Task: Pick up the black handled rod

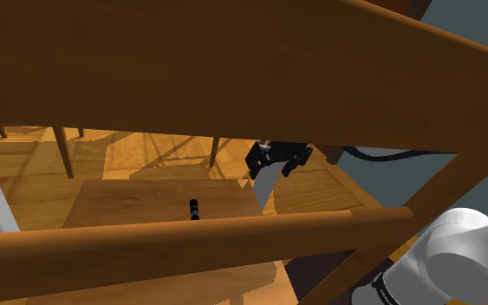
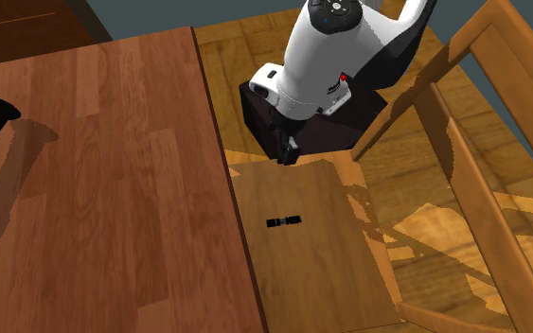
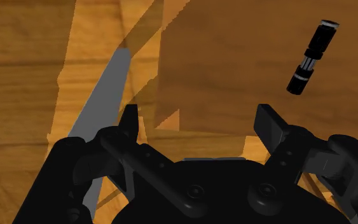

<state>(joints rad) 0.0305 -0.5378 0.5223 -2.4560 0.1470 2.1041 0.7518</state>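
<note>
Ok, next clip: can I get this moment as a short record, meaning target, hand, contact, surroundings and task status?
target: rod, black with pale bands, lying flat on a brown wooden board
hand: open, nothing between the fingers
contact: none; the hand hangs near the board's edge, apart from the rod
surroundings: wooden chair close to the shoulder camera; large wooden table beside the board
status: rod not yet grasped
</note>
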